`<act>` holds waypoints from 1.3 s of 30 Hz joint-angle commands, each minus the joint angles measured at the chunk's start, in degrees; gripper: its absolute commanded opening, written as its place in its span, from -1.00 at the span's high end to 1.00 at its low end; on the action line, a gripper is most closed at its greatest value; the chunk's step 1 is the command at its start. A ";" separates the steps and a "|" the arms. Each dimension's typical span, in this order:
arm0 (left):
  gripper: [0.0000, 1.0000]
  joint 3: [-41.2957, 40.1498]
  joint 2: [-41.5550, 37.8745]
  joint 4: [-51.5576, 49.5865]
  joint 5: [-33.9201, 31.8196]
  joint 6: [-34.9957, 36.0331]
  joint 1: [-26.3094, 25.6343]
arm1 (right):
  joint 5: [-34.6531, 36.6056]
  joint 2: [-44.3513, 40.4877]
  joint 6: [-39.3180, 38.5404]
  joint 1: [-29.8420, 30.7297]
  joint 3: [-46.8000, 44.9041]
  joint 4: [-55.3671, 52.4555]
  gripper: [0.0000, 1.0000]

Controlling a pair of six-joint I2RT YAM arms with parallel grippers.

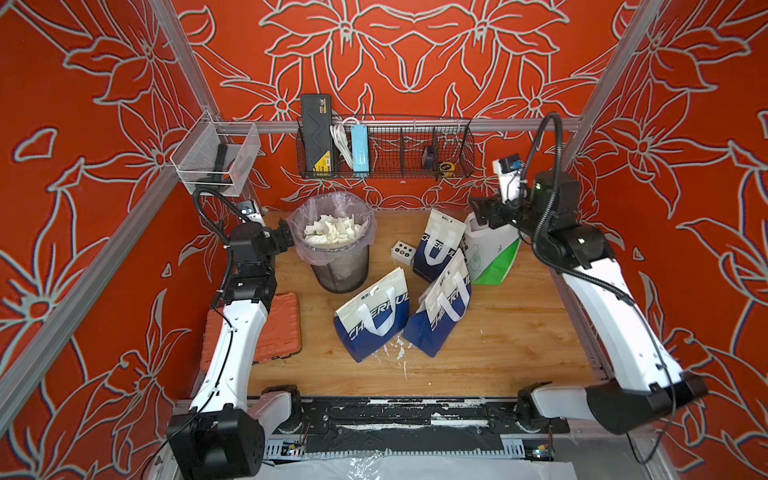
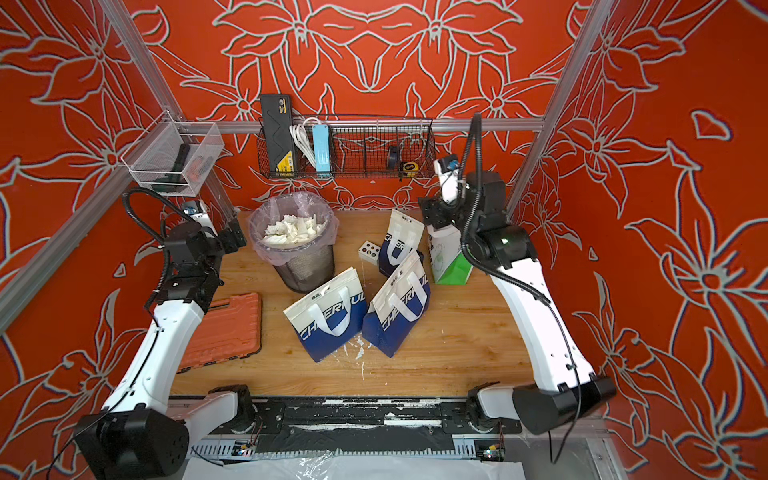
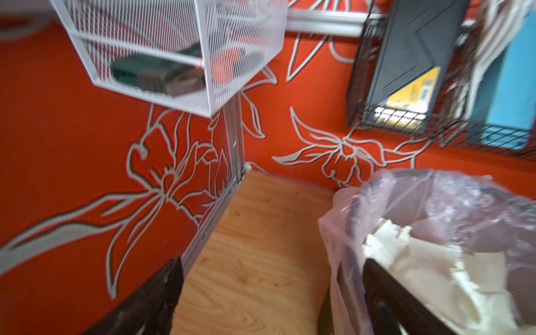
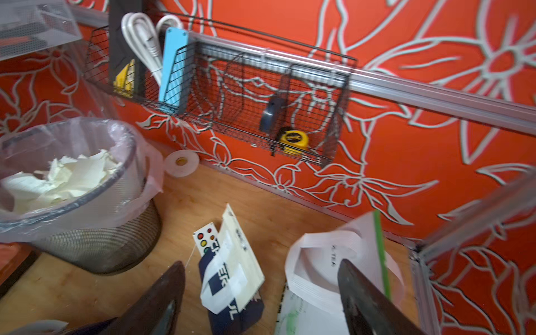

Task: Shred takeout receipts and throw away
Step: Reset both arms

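Nearest, the left gripper point(image 3: 272, 261) stands wide with nothing between its fingers, close beside the rim of the bin point(image 1: 340, 274). The right gripper point(image 4: 261, 264) is likewise spread wide and empty, by the top of the green-and-white bag point(image 1: 494, 253).

Torn receipt pieces point(image 1: 330, 230) fill the plastic-lined bin nearly to its rim. A few white scraps point(image 1: 400, 351) lie on the wooden table point(image 1: 498, 332) by three blue-and-white bags point(image 1: 361, 328).

On the back wall, a black wire basket point(image 1: 453, 166) holds a black case point(image 1: 316, 137), a white cable point(image 1: 340, 141), a blue box point(image 1: 359, 149) and a tape measure point(image 1: 446, 167). A white mesh basket point(image 1: 245, 149) holds a dark tool point(image 1: 218, 164). The walls point(image 1: 415, 50) are red with grey flowers.

An orange case point(image 1: 282, 328) is partly hidden under the left arm point(image 1: 232, 345). What the green-and-white bag holds is unclear.
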 commanded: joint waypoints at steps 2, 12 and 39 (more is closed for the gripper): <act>-0.95 -4.43 0.27 5.47 -7.40 -7.22 1.66 | 6.42 -6.86 2.38 -8.59 -7.62 -1.61 -0.70; -0.95 -13.79 2.69 10.43 -13.78 -10.81 2.31 | 14.26 -20.31 11.98 -24.39 -32.06 3.55 -0.71; -0.95 -40.40 6.46 44.30 7.73 -5.34 0.98 | 11.88 -4.17 8.55 -22.34 -72.66 61.48 -0.95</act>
